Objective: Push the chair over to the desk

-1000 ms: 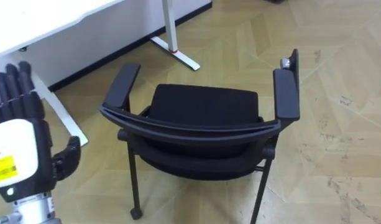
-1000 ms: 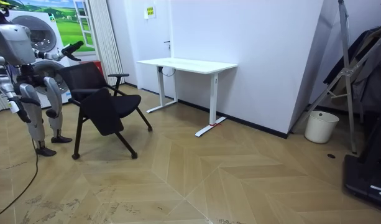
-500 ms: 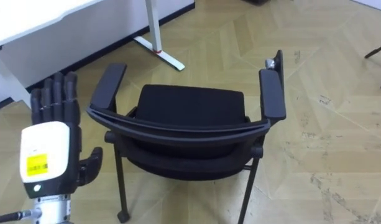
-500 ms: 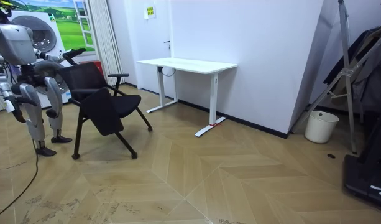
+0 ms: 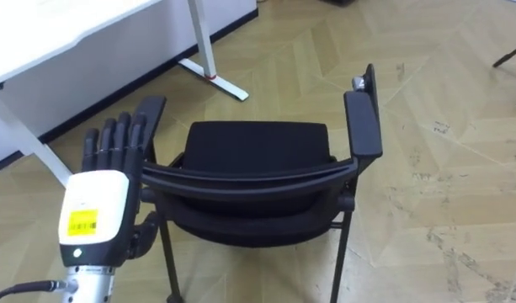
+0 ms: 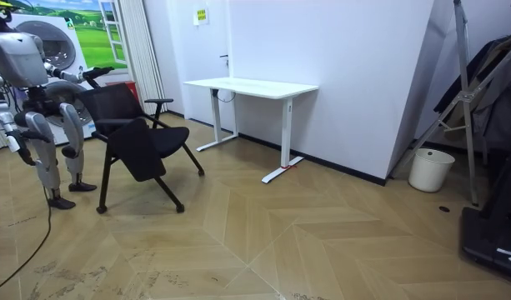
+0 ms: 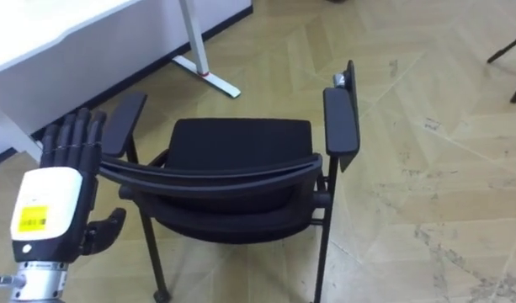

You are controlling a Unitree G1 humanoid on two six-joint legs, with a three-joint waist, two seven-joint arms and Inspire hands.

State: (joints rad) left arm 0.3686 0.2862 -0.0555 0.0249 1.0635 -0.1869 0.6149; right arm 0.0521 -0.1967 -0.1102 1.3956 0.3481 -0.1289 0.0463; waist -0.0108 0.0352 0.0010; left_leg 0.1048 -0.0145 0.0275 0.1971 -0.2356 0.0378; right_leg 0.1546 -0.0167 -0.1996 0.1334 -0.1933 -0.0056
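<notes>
A black chair [image 5: 258,147] with two armrests stands on the wooden floor just in front of me, its curved backrest [image 5: 249,175] nearest to me. My left hand [image 5: 98,210] is raised at the backrest's left end, back of the hand toward me. Its fingers [image 7: 72,135] are straight and point up beside the left armrest [image 7: 123,112]. I cannot tell whether it touches the chair. In the room view I stand behind the chair [image 6: 130,133] with my left hand [image 6: 101,72] stretched over it. My right hand [image 6: 15,143] hangs low by my hip.
A white desk [image 5: 64,34] stands ahead on the left, with its foot [image 5: 220,80] on the floor close to the chair's front. The room view shows the desk [image 6: 251,86] against the white wall, a white bin [image 6: 430,169] and dark equipment on the far right.
My left hand has come down and to the right, from beside the chair to the backrest's left end. The eye view has shifted slightly. The chair stands where it was.
</notes>
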